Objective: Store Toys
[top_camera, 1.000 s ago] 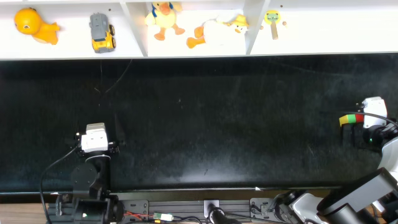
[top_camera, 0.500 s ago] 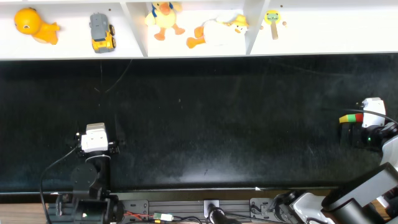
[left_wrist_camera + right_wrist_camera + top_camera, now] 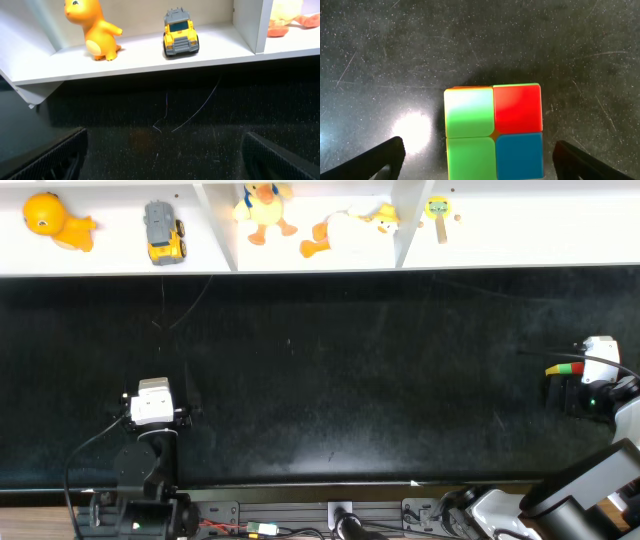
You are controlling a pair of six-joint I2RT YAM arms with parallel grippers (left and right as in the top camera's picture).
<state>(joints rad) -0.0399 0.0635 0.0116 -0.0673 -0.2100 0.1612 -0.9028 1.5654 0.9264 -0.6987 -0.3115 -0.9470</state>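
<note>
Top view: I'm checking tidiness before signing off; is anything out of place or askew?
Yes. The colour cube sits on the black table near its right edge, not on the shelf with the other toys. The white plush duck in the middle compartment lies tipped over.

You're at a robot lab bench, not a home. Black desk [image 3: 350,380], scratched and scuffed all over. White partitioned shelf [image 3: 500,255] along its far edge, staged with toys: orange figure [image 3: 92,30], yellow truck [image 3: 180,32], plush ducks [image 3: 265,210]. Near edge: arm bases [image 3: 140,467] by a mounting rail [image 3: 300,512], loose cables [image 3: 67,480] trailing off.
</note>
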